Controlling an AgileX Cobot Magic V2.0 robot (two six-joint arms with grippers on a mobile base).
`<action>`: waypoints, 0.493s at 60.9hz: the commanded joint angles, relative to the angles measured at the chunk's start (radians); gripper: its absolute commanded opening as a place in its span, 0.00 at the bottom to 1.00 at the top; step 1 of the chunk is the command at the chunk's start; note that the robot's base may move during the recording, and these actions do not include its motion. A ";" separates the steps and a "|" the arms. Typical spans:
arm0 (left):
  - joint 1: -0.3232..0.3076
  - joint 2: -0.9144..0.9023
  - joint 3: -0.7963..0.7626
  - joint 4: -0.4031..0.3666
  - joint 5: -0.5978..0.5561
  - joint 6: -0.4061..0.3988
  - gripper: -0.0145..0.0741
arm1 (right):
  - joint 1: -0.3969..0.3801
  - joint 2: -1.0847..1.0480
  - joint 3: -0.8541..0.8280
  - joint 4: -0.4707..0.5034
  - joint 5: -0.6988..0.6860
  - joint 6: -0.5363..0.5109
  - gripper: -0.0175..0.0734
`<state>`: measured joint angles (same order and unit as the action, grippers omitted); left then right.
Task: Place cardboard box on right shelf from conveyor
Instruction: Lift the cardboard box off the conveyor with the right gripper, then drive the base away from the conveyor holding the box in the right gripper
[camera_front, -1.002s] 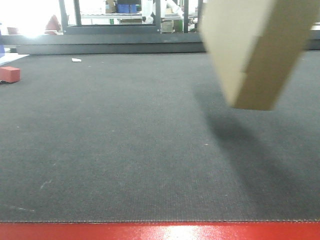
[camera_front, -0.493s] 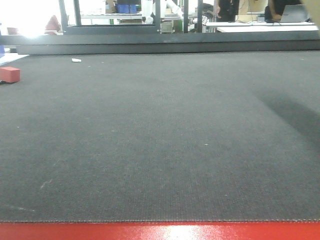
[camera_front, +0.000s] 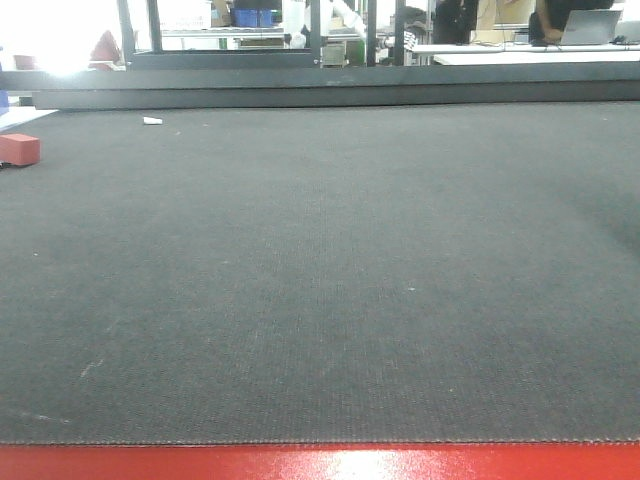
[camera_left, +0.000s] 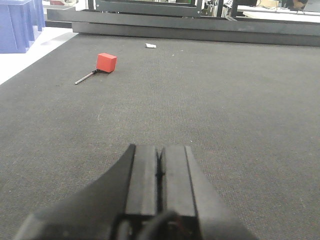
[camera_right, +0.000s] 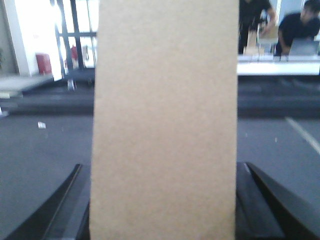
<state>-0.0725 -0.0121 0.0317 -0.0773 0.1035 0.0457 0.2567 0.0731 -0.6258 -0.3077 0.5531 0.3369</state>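
The plain tan cardboard box (camera_right: 165, 125) fills the middle of the right wrist view, held upright above the belt. My right gripper (camera_right: 162, 170) is shut on it, with one dark finger (camera_right: 70, 205) showing at each side. The dark grey conveyor (camera_front: 320, 280) with its red front edge (camera_front: 320, 462) spans the front view, and neither the box nor the arms appear there. My left gripper (camera_left: 160, 152) hovers low over the belt, shut with nothing between its fingers. The right shelf is out of view.
A small red block (camera_left: 106, 62) with a thin metal rod (camera_left: 85, 78) lies on the belt's far left. A white scrap (camera_left: 150, 46) lies near the far edge. Blue bins (camera_left: 17, 25) stand off the left side. A dark metal frame (camera_front: 320, 90) borders the back.
The cardboard box, at the upper right of the front view one second ago, has moved out of that view to the right. Its shadow on the belt has slid right and faded.
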 joint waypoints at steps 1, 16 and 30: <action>-0.006 -0.014 0.008 -0.006 -0.089 0.000 0.03 | -0.004 -0.035 -0.024 -0.030 -0.107 -0.011 0.53; -0.006 -0.014 0.008 -0.006 -0.089 0.000 0.03 | -0.004 -0.059 -0.024 -0.030 -0.109 -0.011 0.53; -0.006 -0.014 0.008 -0.006 -0.089 0.000 0.03 | -0.004 -0.059 -0.024 -0.030 -0.108 -0.011 0.53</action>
<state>-0.0725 -0.0121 0.0317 -0.0773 0.1035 0.0457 0.2567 -0.0036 -0.6258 -0.3099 0.5507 0.3369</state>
